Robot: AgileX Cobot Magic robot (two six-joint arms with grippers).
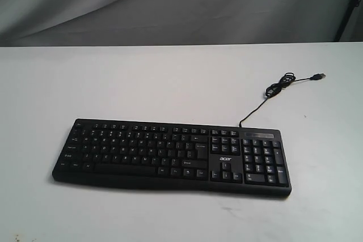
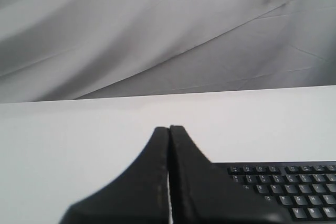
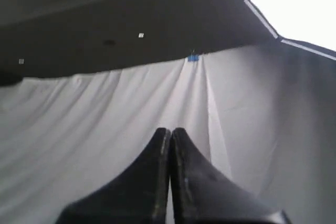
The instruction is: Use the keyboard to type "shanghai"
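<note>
White tabletop (image 1: 170, 77), backed by grey cloth (image 1: 170, 4), is carrying the keyboard (image 1: 170, 154), its cable (image 1: 266, 97) trailing behind the number pad (image 1: 262, 160). Left gripper (image 2: 169, 129) is hovering beside the keyboard's left end, jaws pressed together on nothing; right gripper (image 3: 170, 130), likewise closed and empty, is pointing at the cloth. Typing is apparently not yet starting: the next move calls for lowering one closed tip onto "s".

Item: wide black plastic full-size keyboard (image 1: 172, 157), with a number pad at its right end in the exterior view, small white key legends and a white "acer" logo (image 1: 225, 153). It lies flat, keys up, on the white table (image 1: 142, 77). A thin black cable (image 1: 252, 110) leaves the rear edge, is bunched into several loops, and ends in a USB plug (image 1: 321, 76) lying loose.
</note>
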